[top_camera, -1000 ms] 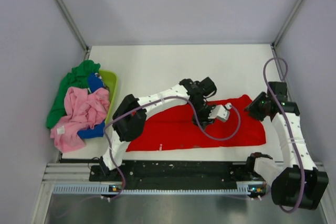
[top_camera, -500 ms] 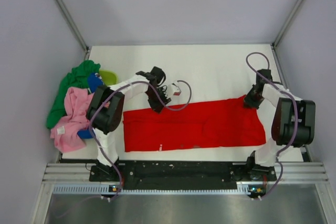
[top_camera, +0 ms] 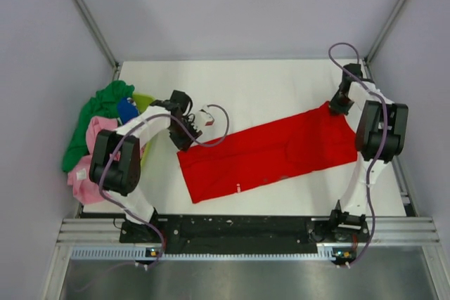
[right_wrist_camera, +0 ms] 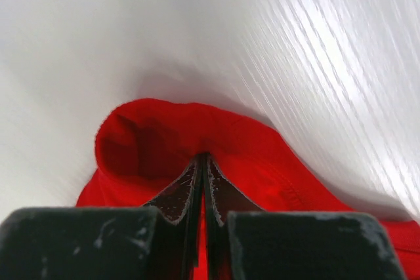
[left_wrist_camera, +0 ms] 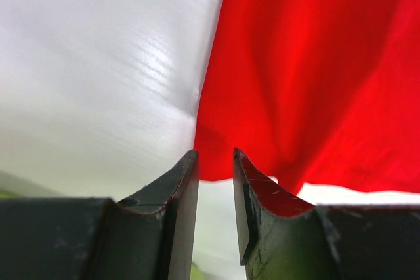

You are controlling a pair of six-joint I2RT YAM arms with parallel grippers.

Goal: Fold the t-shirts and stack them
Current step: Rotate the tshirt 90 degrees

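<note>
The bright red t-shirt lies folded into a long strip, slanting from near left to far right on the white table. My right gripper is shut on the strip's far right corner; in the right wrist view the gripper pinches a bulge of red cloth. My left gripper sits just beyond the strip's left end. In the left wrist view its jaws stand slightly apart with nothing between them, and the red cloth is just ahead. The teddy-bear print is hidden.
A pile of a green tee, a pink tee and a blue tee lies over a lime-green basket at the table's left edge. Grey walls close in the back and sides.
My right gripper has pulled the shirt's right corner farther back, so the strip now lies slanted. My left gripper has moved left and stands off the shirt's left end.
</note>
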